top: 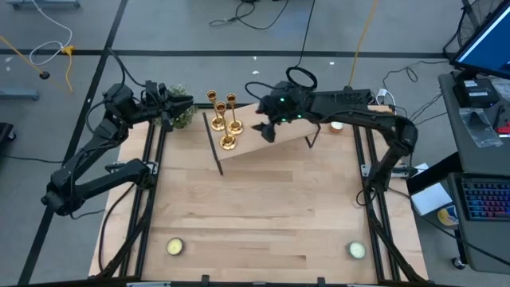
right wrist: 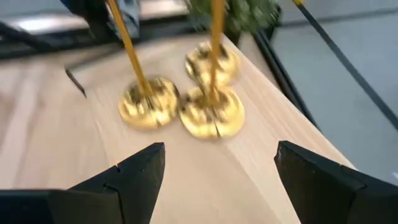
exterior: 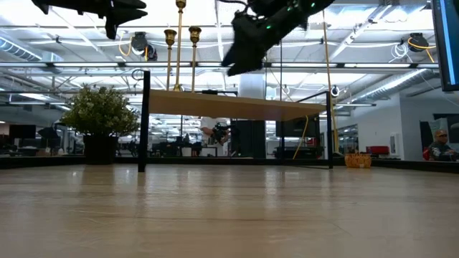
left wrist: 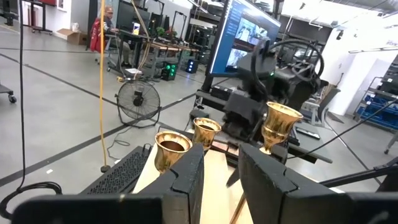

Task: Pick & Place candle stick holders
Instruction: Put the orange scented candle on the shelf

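three holders (top: pixel 224 119) stand clustered on a raised shelf (top: pixel 263 137). the right claw (top: pixel 266 130) hovers beside them, released; the left claw (top: pixel 177 108), narrowly parted, grasps nothing.

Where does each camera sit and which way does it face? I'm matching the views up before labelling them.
High view: above the table, looking down; both arms, candle stick holders on a raised shelf.
Low view: at table-top height, looking level; arms overhead.
Left wrist view: behind the left gripper, facing the holders' cups and the right arm.
Right wrist view: behind the open right gripper, looking down at their bases.
All views share the holders.
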Robot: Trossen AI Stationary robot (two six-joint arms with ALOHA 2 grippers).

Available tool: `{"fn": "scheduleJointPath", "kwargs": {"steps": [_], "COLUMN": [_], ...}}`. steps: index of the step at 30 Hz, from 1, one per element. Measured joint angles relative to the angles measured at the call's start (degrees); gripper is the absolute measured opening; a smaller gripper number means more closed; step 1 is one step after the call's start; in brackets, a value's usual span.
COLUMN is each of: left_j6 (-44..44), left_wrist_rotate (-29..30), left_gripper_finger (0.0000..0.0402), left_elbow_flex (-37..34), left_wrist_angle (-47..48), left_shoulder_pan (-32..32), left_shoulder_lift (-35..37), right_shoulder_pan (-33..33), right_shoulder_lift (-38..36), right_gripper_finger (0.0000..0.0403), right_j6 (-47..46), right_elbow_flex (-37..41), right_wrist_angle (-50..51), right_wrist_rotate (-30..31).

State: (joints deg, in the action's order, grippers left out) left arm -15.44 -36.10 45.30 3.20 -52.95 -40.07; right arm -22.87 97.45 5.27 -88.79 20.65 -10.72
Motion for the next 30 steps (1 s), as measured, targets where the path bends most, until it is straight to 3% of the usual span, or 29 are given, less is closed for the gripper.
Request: {"fn": "scheduleJointPath", "kwargs": {"steps": [6,16,30], "left_j6": [0.0,-1.6,-4.9], "left_wrist_rotate": [0.0,0.0,0.0], "left_gripper_finger": [0.0102,0.0102,0.0102], "left_elbow_flex": [0.0,0.0,0.0], "left_wrist_angle": [0.0,0.0,0.0], "left_shoulder_pan": [0.0,0.0,0.0], "left_shoulder_lift": [0.0,0.0,0.0], "right_shoulder_pan": [0.0,-2.2,-13.6], "right_shoulder_lift": [-7.3,-15.3,-16.7], "right_gripper_finger": [0.0293,0.0293,0.0293], "right_j6": [1.2,-11.0,-27.2], "right_elbow_flex": [0.0,0.0,6.0], "right_wrist_angle": [17.1,41.6,48.0], "right_wrist_rotate": [11.7,27.8,28.5]}}
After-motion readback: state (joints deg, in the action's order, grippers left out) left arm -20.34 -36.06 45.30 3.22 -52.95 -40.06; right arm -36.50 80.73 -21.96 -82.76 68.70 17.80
